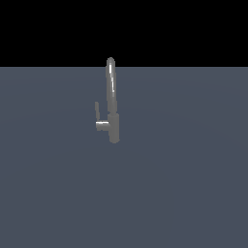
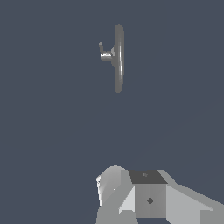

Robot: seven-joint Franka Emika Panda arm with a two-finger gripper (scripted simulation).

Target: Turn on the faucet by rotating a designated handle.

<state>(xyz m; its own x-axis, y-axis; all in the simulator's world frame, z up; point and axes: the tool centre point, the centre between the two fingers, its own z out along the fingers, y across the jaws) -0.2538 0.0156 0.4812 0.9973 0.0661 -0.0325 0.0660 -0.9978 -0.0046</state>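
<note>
The faucet (image 1: 112, 101) is a tall slim grey metallic tap standing upright on the flat grey floor, with a thicker base and a narrow spout. The handle (image 1: 100, 121) is a small L-shaped lever: a short stub sticks out of the base toward the exterior view's left, with a thin bar rising at its end. The wrist view looks down on the faucet (image 2: 118, 57) and the handle (image 2: 104, 51) from far off. My gripper (image 2: 131, 192) shows only partly at that picture's edge, well apart from the faucet. How its jaws stand is unclear. The arm is out of the exterior view.
A plain grey floor (image 1: 184, 184) spreads around the faucet, with a black background above its far edge. No other objects show.
</note>
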